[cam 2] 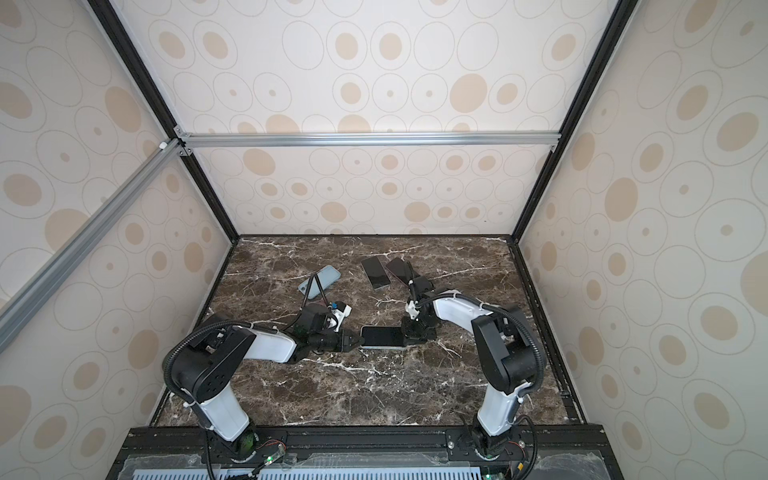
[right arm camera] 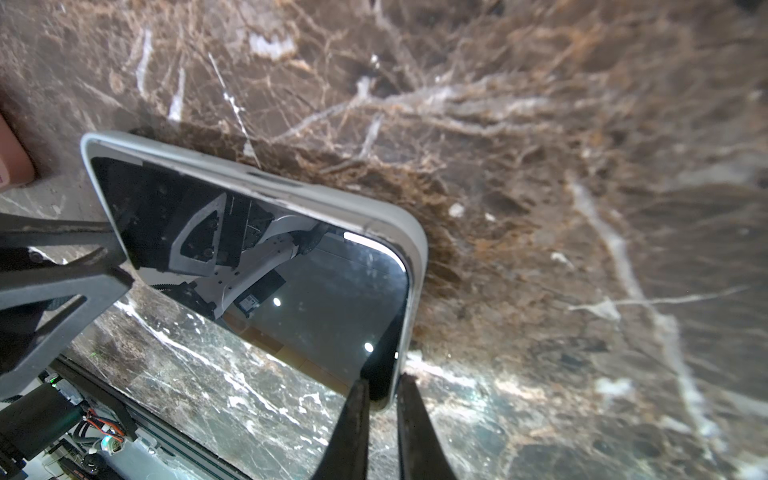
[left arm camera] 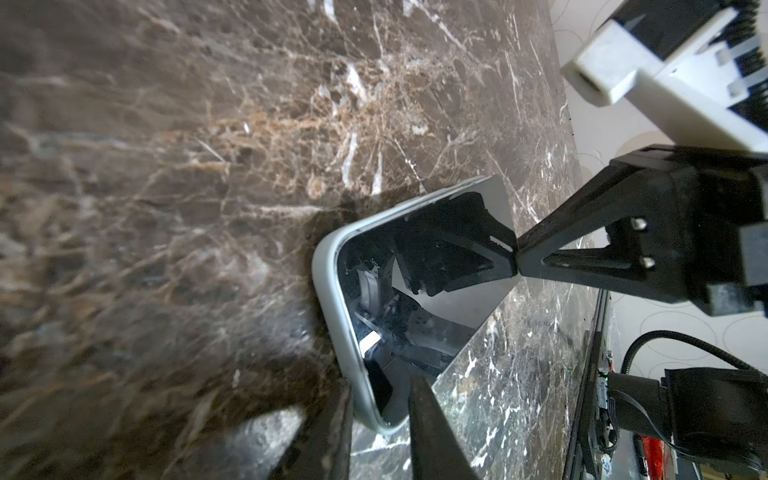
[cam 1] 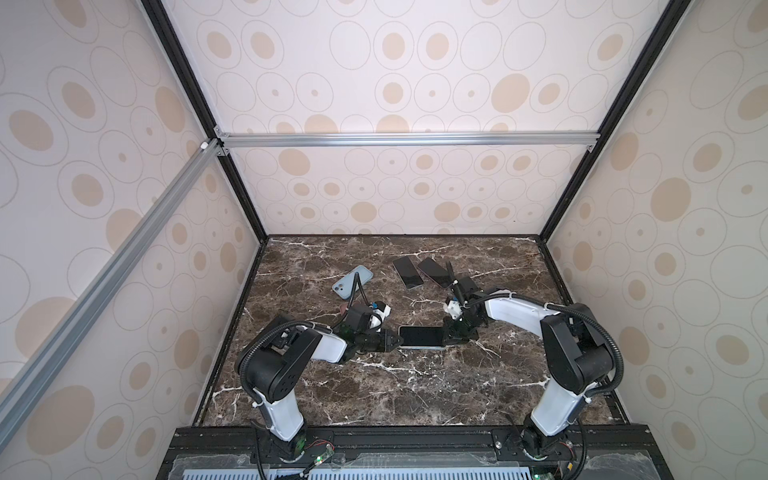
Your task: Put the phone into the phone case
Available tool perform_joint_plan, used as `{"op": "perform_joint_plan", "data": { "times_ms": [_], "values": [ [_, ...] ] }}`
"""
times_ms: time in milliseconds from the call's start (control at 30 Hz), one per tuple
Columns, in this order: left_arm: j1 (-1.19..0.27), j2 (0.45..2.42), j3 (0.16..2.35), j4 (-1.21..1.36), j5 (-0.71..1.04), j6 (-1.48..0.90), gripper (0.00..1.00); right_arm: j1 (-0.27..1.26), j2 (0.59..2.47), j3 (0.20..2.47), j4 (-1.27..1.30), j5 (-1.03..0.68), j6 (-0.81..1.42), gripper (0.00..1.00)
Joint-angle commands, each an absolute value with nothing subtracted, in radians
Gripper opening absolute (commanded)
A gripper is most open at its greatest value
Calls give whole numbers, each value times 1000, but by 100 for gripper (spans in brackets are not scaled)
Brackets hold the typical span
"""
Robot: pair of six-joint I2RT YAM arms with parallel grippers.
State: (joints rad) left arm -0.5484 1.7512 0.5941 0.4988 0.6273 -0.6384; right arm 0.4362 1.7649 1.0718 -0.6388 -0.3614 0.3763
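A phone point(cam 1: 419, 334) with a dark glossy screen lies crosswise at the middle of the marble table, in both top views. A pale rim point(left arm camera: 332, 299) runs round it and looks like the phone case point(right arm camera: 291, 193). My left gripper point(cam 1: 398, 343) is closing around its left short end; in the left wrist view the jaws point(left arm camera: 380, 384) stand on either side of one corner. My right gripper point(cam 1: 445, 336) pinches the opposite end, its fingertips nearly together on a corner point(right arm camera: 383, 380). Whether the phone rests on the table or hangs just above it, I cannot tell.
Behind the left arm lies a light blue phone or case point(cam 1: 352, 282), back side up. Two dark-screened phones point(cam 1: 408, 272) point(cam 1: 434, 272) lie side by side at the back centre. A small pink thing point(cam 1: 343, 308) sits by the left wrist. Walls close the table point(cam 1: 374, 395) in on three sides.
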Motion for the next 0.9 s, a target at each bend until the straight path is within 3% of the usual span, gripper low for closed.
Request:
{"op": "perform_joint_plan", "data": {
  "times_ms": [0,867],
  "values": [
    [-580,1806,586,381,605,-638,24,481,1819,1062,-613,-364,376,15],
    [-660,1826,715,-13,340,-527,19,534,1869,1051,-603,-247,401,16]
  ]
}}
